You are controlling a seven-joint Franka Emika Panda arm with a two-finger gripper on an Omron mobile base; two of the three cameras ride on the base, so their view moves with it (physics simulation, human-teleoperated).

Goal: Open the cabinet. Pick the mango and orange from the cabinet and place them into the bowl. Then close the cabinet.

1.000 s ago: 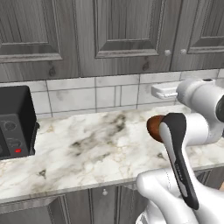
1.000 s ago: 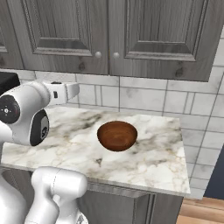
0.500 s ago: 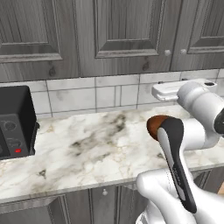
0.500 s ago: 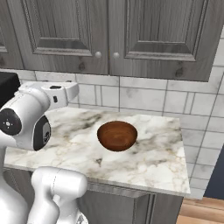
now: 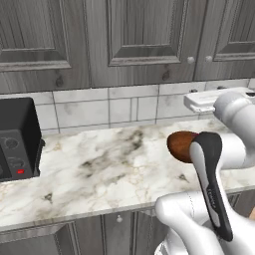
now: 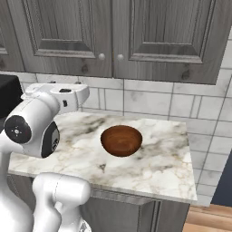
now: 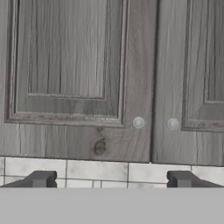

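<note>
The grey wood-grain cabinet [image 7: 131,87] faces the hand camera with both tall doors shut. Its two round silver knobs [image 7: 138,122] sit side by side at the doors' meeting edge. My gripper [image 7: 111,180] is open and holds nothing. It sits level with the tiled wall just below the doors, and its fingertips [image 7: 41,178] are spread wide. The white hand [image 5: 206,101] hovers over the counter under the knobs [image 5: 190,60]. The dark reddish-brown bowl [image 6: 121,140] stands empty on the marble counter, partly behind my arm in the left base view. The mango and orange are hidden behind the shut doors.
A black appliance [image 5: 17,139] stands at the counter's left end. The marble counter [image 6: 158,163] ends at its right edge beside a tiled wall. More grey cabinet doors [image 5: 35,35] run along the wall to the left.
My arm has shifted, carrying the hand to the right under the cabinet knobs. The bowl and doors have not moved.
</note>
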